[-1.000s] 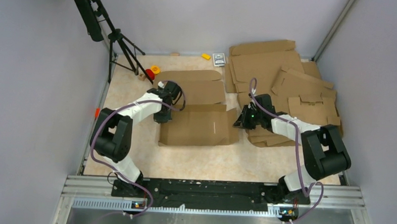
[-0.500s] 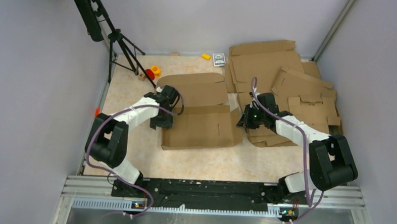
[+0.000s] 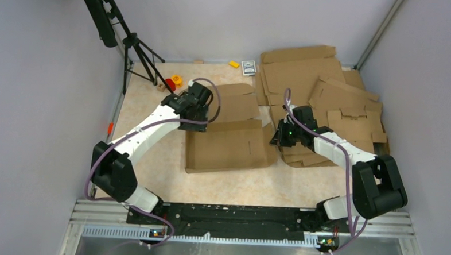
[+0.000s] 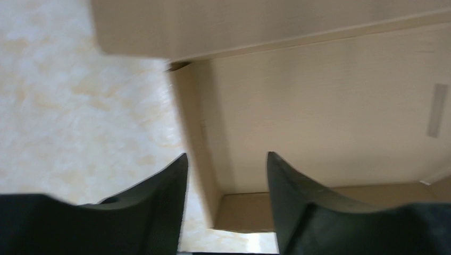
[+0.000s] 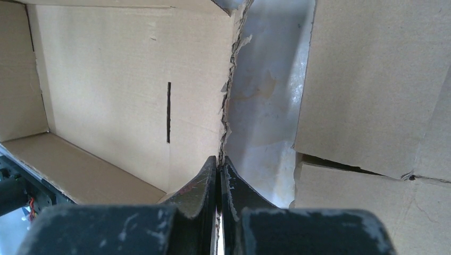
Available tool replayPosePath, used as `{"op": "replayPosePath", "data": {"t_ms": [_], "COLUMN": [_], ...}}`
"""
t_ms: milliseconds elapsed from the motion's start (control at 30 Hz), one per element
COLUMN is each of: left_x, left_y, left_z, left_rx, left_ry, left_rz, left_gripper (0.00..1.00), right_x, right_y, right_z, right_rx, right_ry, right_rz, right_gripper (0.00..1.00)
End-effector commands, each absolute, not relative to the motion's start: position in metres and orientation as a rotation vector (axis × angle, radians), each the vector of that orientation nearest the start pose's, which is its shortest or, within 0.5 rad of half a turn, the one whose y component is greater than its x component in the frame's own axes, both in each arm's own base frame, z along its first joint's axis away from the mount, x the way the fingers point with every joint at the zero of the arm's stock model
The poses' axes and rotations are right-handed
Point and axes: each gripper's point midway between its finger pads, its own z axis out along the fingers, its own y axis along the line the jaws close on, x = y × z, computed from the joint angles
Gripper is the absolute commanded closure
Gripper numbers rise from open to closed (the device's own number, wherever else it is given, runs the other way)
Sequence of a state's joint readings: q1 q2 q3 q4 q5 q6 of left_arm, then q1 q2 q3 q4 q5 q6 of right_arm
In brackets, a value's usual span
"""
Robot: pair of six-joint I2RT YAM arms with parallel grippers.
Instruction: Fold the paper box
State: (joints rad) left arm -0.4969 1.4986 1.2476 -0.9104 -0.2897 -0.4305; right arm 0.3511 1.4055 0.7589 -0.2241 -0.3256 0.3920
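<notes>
The paper box (image 3: 228, 146) lies in the middle of the table, brown cardboard with its side walls raised and a back flap (image 3: 227, 99) spread behind it. My left gripper (image 3: 200, 108) hangs open above the box's back left corner and holds nothing. In the left wrist view its fingers (image 4: 226, 156) straddle the box's left wall (image 4: 199, 133) from above without touching it. My right gripper (image 3: 275, 139) is shut on the torn top edge of the box's right wall (image 5: 226, 106), and its closed tips (image 5: 219, 159) pinch it. A slit (image 5: 168, 111) shows in the box floor.
A big heap of like cardboard blanks (image 3: 328, 89) fills the back right, right beside the right arm, and shows in the right wrist view (image 5: 372, 79). A black tripod (image 3: 136, 50) stands at the back left, with small red and yellow objects (image 3: 172, 82) near it. A small card (image 3: 248, 67) lies by the back wall.
My left gripper has left the box's left wall and risen toward the back, over the back left corner. The box has shifted slightly right. My right gripper keeps its hold.
</notes>
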Motion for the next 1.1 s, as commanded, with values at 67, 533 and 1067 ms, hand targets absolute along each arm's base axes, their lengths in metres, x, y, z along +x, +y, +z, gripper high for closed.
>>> {"op": "replayPosePath", "data": {"t_ms": [67, 533, 1067], "left_x": [0.322, 0.398, 0.378], "left_y": [-0.244, -0.394, -0.398], "left_z": [0.173, 0.151, 0.096], "left_rx": [0.318, 0.631, 0.774], "left_ry": [2.498, 2.350, 2.475], "left_rz": [-0.299, -0.601, -0.576], "left_gripper": [0.67, 1.00, 1.00], "right_x": [0.289, 0.279, 0.282], "right_y": [0.181, 0.182, 0.180], "right_z": [0.082, 0.081, 0.079], "right_rx": [-0.143, -0.146, -0.139], "right_ry": [2.444, 2.442, 2.446], "right_rz": [0.732, 0.760, 0.737], "right_gripper": [0.99, 1.00, 1.00]}}
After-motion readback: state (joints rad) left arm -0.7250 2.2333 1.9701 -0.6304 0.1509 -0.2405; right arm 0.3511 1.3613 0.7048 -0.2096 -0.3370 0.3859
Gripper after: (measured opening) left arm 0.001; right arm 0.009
